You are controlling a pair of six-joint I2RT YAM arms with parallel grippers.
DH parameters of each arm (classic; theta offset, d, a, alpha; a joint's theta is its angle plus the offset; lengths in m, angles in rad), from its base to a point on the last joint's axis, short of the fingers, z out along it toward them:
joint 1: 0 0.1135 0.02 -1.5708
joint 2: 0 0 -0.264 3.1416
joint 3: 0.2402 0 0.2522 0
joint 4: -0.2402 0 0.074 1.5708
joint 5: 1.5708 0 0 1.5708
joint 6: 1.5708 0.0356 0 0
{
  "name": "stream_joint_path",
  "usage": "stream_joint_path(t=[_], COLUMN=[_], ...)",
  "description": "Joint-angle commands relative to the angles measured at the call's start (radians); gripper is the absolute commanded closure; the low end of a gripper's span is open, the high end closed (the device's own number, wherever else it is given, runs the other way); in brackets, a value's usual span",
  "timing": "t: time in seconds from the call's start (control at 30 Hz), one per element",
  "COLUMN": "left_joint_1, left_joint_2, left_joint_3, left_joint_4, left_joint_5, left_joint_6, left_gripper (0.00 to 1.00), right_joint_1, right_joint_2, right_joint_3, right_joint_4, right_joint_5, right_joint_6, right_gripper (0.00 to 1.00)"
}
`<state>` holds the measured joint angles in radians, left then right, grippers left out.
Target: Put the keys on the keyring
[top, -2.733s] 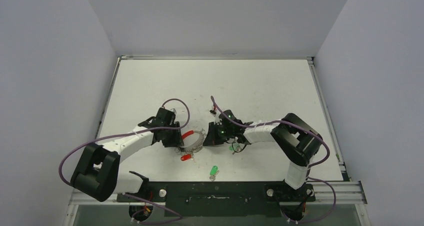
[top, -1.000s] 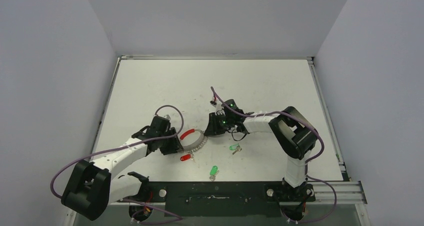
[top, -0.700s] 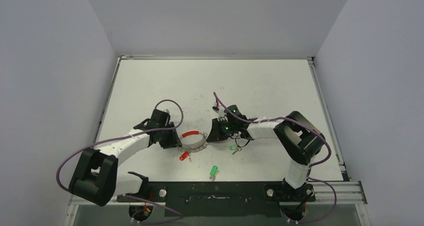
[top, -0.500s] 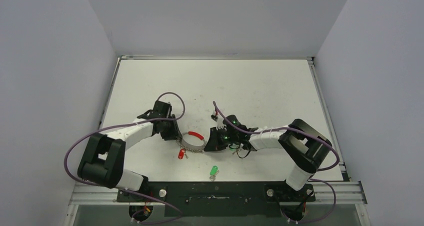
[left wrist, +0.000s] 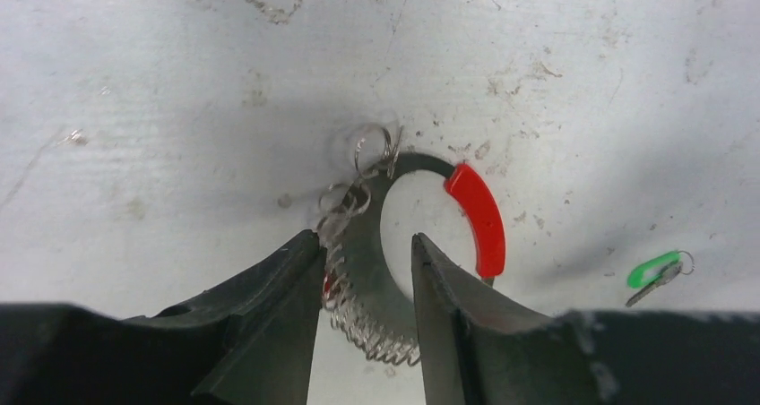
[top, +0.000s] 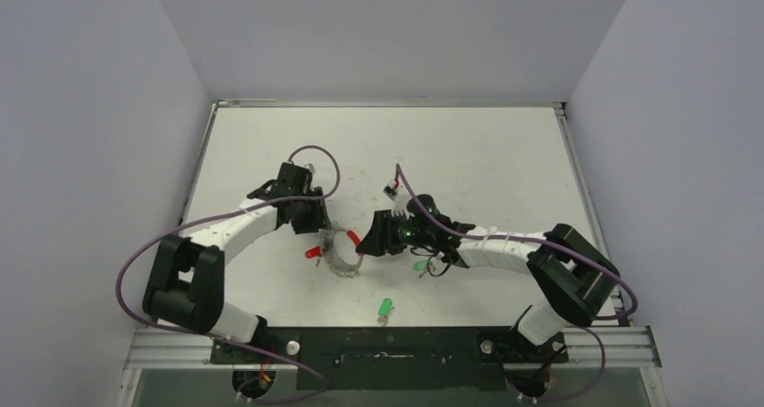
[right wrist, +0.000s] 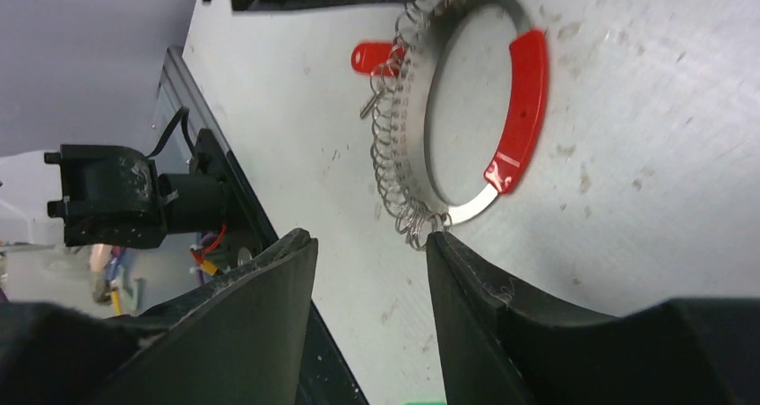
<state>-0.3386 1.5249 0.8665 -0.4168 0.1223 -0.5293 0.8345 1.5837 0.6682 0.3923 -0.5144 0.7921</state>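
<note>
While the large round keyring (top: 341, 256) of silvery coiled metal with a glossy red sleeve lies flat near the middle of the white desk (top: 468, 155), both small silvery keys with green plastic heads sit loose. The first green key (top: 421, 266) is near its 3 o'clock and the second green key (top: 386, 307) at 5 o'clock.

The left tool (left wrist: 366, 239), at 10 o'clock, straddles the coiled arc with its fingers apart and bare desk showing beside one. The right tool (right wrist: 369, 236), at 3 o'clock, stands parted just short of the ring.

Steadying the ring seems the step in hand; next probably comes bringing both tools back to the ring. A small red-headed key (right wrist: 372, 57) touches the coil, but whether it is threaded is unclear.
</note>
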Motion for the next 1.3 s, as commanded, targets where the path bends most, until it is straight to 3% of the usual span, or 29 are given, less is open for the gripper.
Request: stream_joint_path(t=[0.0, 0.53, 0.97, 1.27], left_joint_1=[-0.002, -0.035, -0.158, -0.185], left_joint_2=[-0.174, -0.490, -0.466, -0.468], left_joint_3=[-0.046, -0.353, -0.396, -0.402], left_joint_4=[-0.075, -0.020, 0.047, 0.041], left_joint_5=[-0.046, 0.099, 0.041, 0.014], left_joint_6=[-0.002, -0.187, -0.251, -0.252], left_gripper=[0.59, 0.56, 0.56, 0.56], right_joint_1=[-0.019, 0.103, 0.209, 0.216], right_joint_2=[-0.055, -0.018, 0.055, 0.134], right_joint_3=[0.107, 0.210, 0.347, 0.411], right_joint_4=[-0.218, -0.438, -0.565, -0.633], right_joint_5=[0.072, 0.207, 0.362, 0.438], right_joint_6=[-0.177, -0.268, -0.313, -0.313], right_gripper=[0.51, 0.54, 0.69, 0.70])
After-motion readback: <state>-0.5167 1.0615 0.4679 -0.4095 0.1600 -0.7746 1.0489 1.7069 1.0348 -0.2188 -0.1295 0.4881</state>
